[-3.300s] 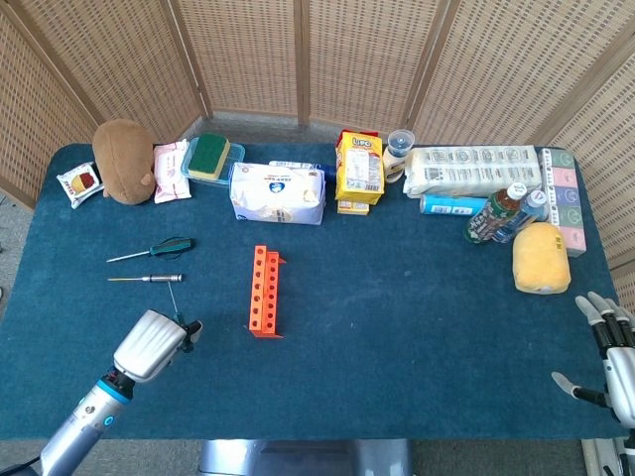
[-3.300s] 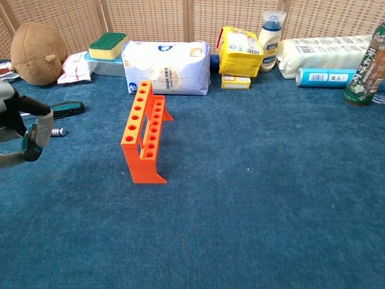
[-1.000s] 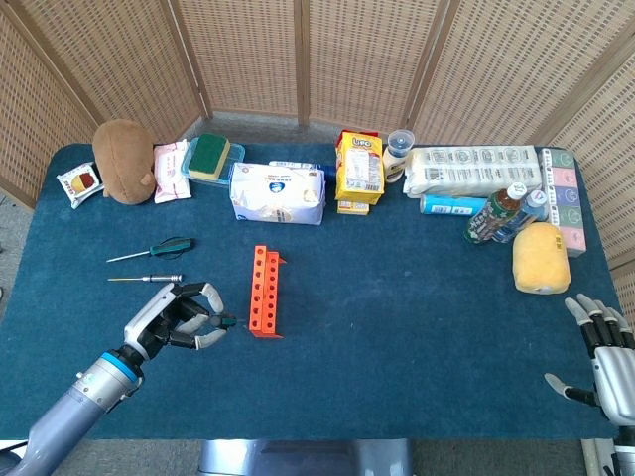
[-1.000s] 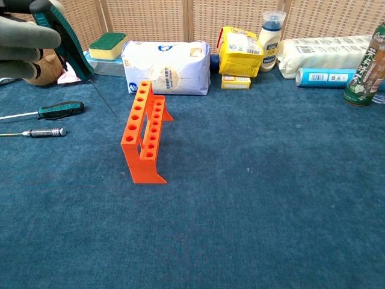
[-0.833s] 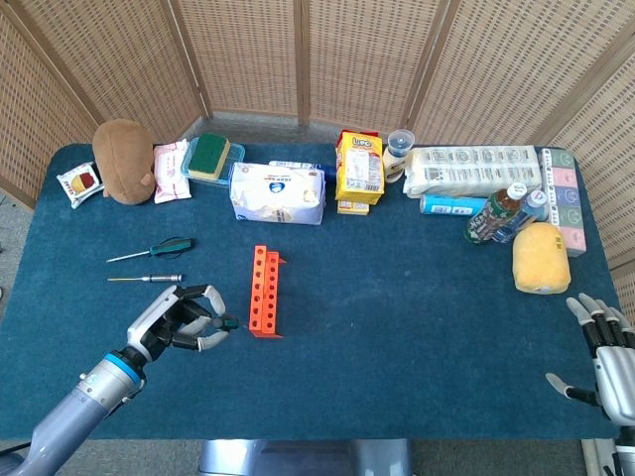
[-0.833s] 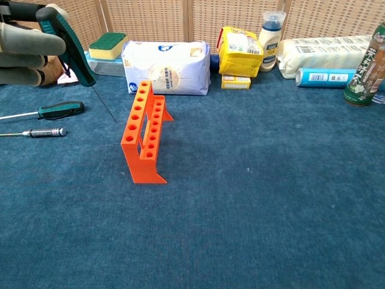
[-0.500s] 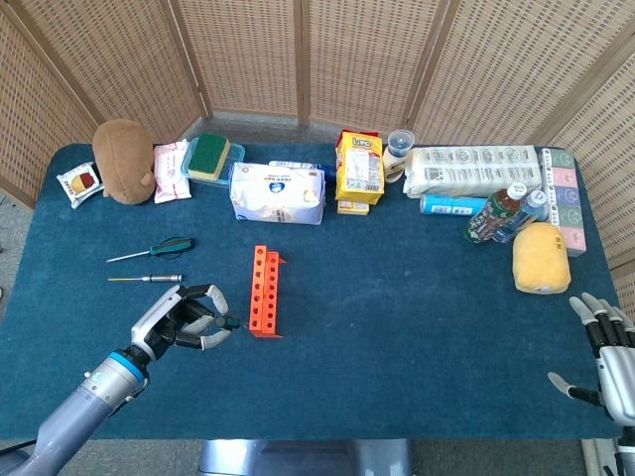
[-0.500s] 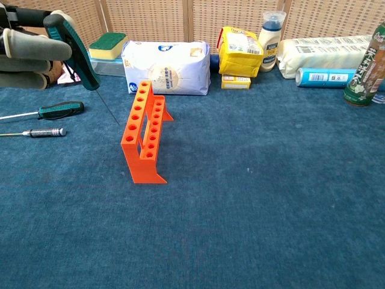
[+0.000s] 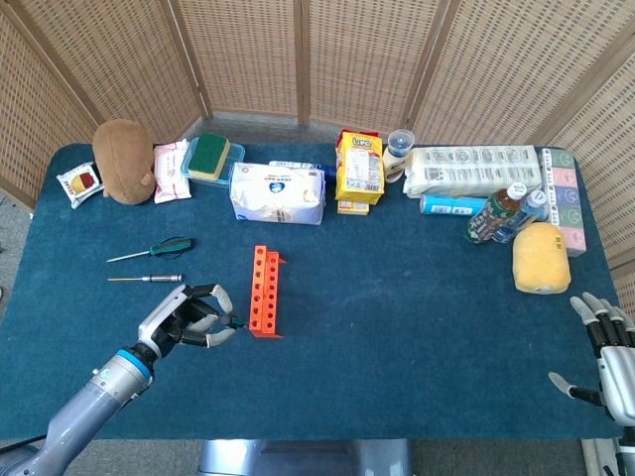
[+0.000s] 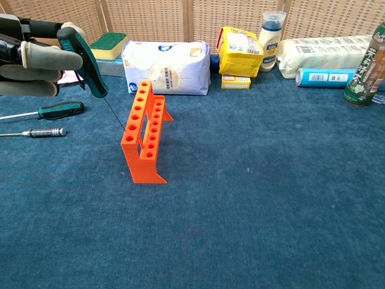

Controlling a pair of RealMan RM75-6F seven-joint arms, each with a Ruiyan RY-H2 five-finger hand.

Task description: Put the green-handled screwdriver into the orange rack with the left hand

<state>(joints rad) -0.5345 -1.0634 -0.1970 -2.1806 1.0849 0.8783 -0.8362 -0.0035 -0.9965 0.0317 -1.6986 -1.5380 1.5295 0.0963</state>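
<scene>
The left hand (image 10: pixel 36 57) sits high in the upper left of the chest view, fingers wrapped round the green-handled screwdriver (image 10: pixel 89 69). The tool tilts, its thin shaft slanting down to the right, the tip close by the left edge of the orange rack (image 10: pixel 144 132), though I cannot tell whether it touches. From the head view the same hand (image 9: pixel 189 319) lies lower left of centre, just beside the rack (image 9: pixel 264 291).

Left of the rack, two more screwdrivers lie flat on the blue table (image 9: pixel 397 327): a second green-handled one (image 9: pixel 151 249) and a metal-handled one (image 9: pixel 146 280) below it, both pointing toward the left edge.

Along the far edge runs a crowded row: a brown plush toy (image 9: pixel 124 162), a white bag (image 9: pixel 278 192), a yellow packet (image 9: pixel 359 169) and a green bottle (image 9: pixel 493 215). The middle and right of the cloth, below that row, is open room.

The right hand (image 9: pixel 605 359) rests at the lower right corner by the table's edge, fingers spread, holding nothing.
</scene>
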